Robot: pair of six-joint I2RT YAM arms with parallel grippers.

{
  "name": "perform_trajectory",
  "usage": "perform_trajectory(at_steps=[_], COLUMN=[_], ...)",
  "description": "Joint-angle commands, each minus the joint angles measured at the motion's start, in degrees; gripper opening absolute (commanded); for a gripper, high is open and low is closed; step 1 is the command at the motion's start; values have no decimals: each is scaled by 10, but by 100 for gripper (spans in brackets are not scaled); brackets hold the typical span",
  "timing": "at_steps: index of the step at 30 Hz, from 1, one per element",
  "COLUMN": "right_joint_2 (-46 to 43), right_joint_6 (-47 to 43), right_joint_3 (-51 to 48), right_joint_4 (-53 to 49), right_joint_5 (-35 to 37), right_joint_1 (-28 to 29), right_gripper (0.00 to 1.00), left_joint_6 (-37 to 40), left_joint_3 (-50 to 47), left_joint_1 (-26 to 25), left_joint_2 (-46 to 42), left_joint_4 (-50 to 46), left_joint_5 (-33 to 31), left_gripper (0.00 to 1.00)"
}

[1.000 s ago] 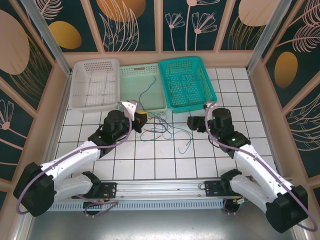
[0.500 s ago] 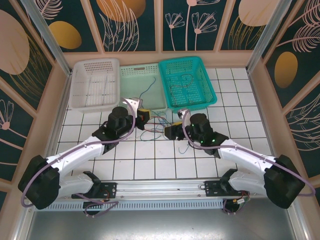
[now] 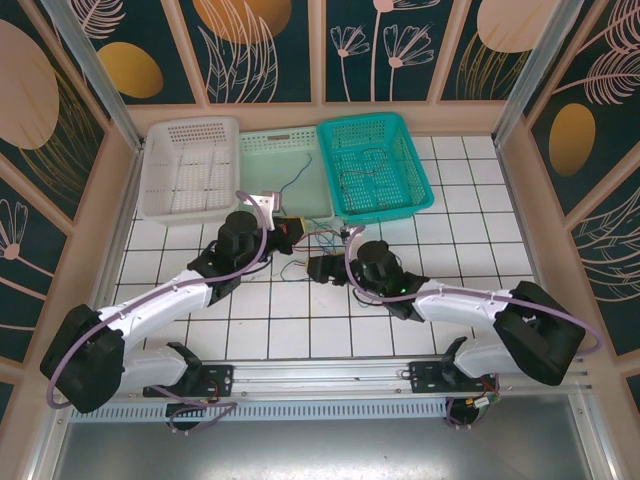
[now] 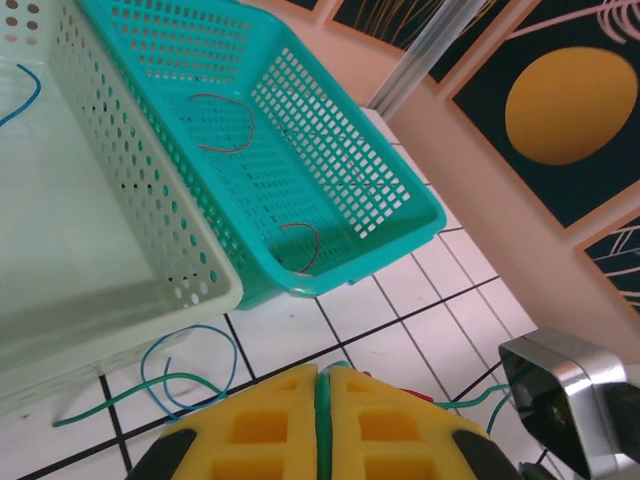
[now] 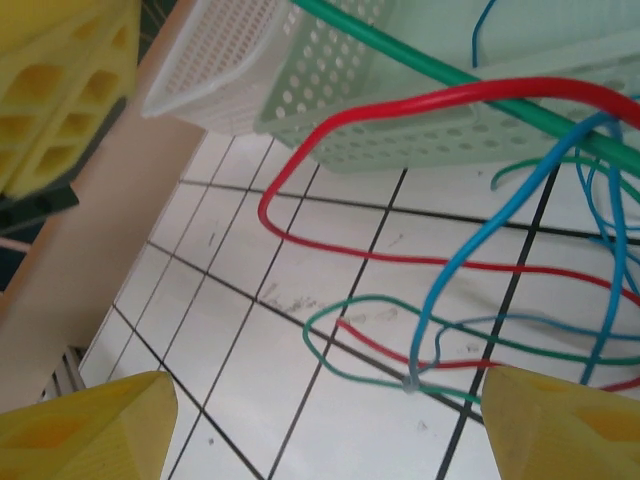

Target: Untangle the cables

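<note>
1. The left tool [image 4: 322, 420] is seen clamped on a green cable [image 5: 440, 66]; only a sliver of the cable shows in the seam between the pads [image 4: 260, 430].
2. The right tool [image 5: 325, 430] is spread wide with nothing gripped, above the cables [image 5: 445, 280].
3. The cables are tangled on the desk [image 3: 300, 320], just before the pale green basket [image 3: 285, 175] and between both tools.
4. Their ends are cut off in the right wrist view, but which strand lies over which can be made out in places.

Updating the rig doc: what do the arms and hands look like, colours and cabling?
Left arm and right arm: white link shells, black joint housings, a thin purple cable looped along each. Left hand and right hand: yellow fingers; the left's show square recesses.
</note>
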Motion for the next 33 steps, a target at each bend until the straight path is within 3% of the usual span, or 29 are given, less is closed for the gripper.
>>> perform_trajectory(at_steps=[1, 15, 17, 22, 24, 26, 33], right_joint_2=[9, 123, 129, 135, 127, 115, 67], right_joint_6=[40, 64, 61, 59, 70, 77, 115], right_joint_3=[-5, 48, 47, 62, 50, 30, -39], right_joint_4=[92, 182, 194, 119, 95, 78, 51], right_joint_5=[62, 127, 133, 120, 121, 125, 162], right_joint_1=[5, 1, 0, 0, 0, 0, 0], right_gripper=[82, 82, 72, 25, 13, 7, 2], left_joint_6=[-36, -57, -57, -26, 4, 34, 134], left_joint_3=[-11, -27, -29, -28, -18, -5, 31], left_joint_1=[-2, -30, -32, -32, -32, -32, -13], left_joint_2=[-9, -24, -28, -67, -92, -118, -170], left_joint_4=[51, 85, 82, 26, -17, -60, -204], left_joint_5=[19, 26, 25, -20, -52, -83, -210], left_gripper=[0, 0, 0, 0, 0, 0, 0])
